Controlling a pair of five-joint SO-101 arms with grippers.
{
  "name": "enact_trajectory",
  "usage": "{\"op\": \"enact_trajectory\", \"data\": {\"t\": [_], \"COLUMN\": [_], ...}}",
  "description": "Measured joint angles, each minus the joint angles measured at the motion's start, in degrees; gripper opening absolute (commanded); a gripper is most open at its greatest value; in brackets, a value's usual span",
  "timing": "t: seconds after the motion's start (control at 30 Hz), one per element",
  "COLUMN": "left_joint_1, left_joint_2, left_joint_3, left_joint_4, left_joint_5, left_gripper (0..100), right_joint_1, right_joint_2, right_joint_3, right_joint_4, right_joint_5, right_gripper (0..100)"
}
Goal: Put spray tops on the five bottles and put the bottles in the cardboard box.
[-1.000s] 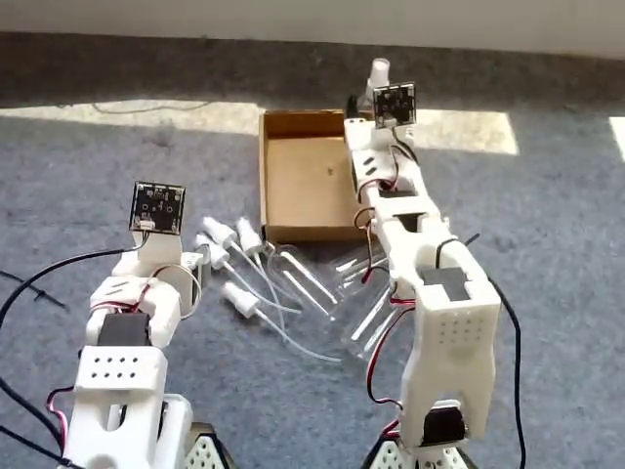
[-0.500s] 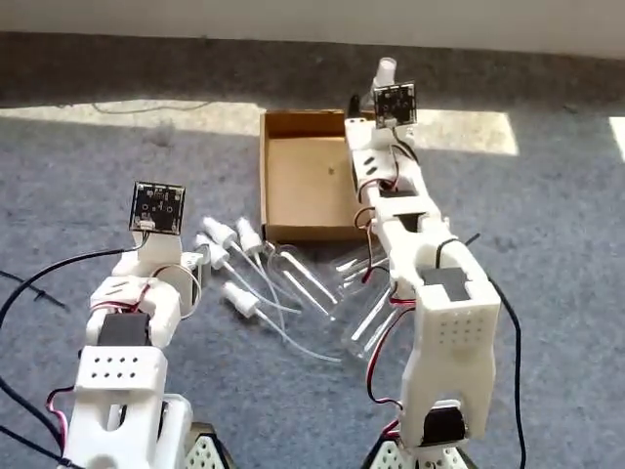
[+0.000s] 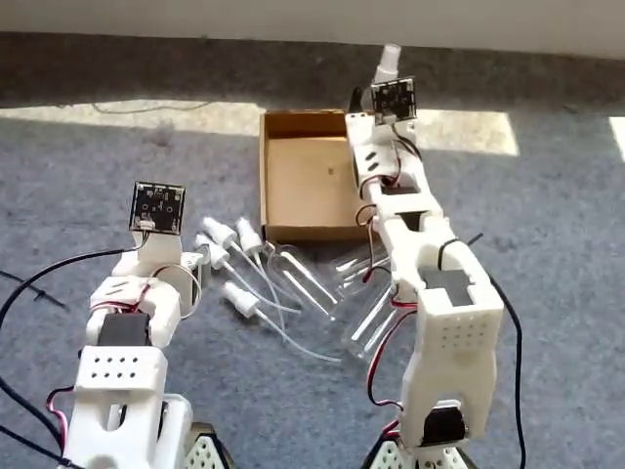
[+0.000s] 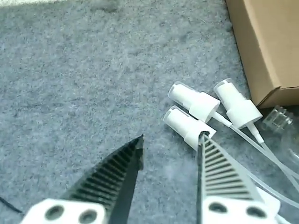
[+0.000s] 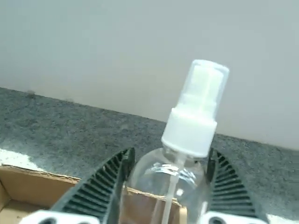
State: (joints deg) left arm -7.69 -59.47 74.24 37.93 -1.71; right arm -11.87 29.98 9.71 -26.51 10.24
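The right gripper (image 5: 170,157) is clamped on a clear bottle (image 5: 156,179), one ribbed finger on each side of its shoulder. The bottle stands upright in the grip and already wears a white spray top (image 5: 196,107), its dip tube running down inside. From above, that capped bottle (image 3: 388,61) is held up at the far right corner of the cardboard box (image 3: 262,176), with the right arm stretched out along the box's right wall. The left gripper (image 4: 171,139) hangs with its jaws apart and nothing between them, low over the grey carpet (image 4: 84,70) and just beside a cluster of loose spray tops (image 4: 187,125). In the high view, four loose tops (image 3: 219,234) lie on the carpet between the two arms. Next to them, several bare clear bottles (image 3: 303,278) lie on their sides in front of the box's near wall.
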Motion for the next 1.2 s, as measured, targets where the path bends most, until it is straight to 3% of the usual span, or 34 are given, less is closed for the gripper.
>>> {"op": "enact_trajectory", "data": {"t": [0.13, 0.5, 0.8, 1.2], "left_joint_1": [0.0, 0.0, 0.0, 0.0], "left_joint_2": [0.0, 0.0, 0.0, 0.0], "left_joint_3": [0.0, 0.0, 0.0, 0.0], "left_joint_4": [0.0, 0.0, 0.0, 0.0], "left_joint_5": [0.0, 0.0, 0.0, 0.0], "left_gripper": [18, 18, 18, 18], "right_joint_1": [0.0, -0.09, -0.18, -0.18], "right_joint_2": [0.0, 0.0, 0.97, 9.49], "right_joint_3": [0.0, 0.0, 0.0, -3.43], "right_joint_4": [0.0, -0.26, -12.92, -14.15], "right_joint_5": [1.49, 4.84, 4.84, 5.01], "right_gripper": [0.2, 0.4, 0.4, 0.4]}}
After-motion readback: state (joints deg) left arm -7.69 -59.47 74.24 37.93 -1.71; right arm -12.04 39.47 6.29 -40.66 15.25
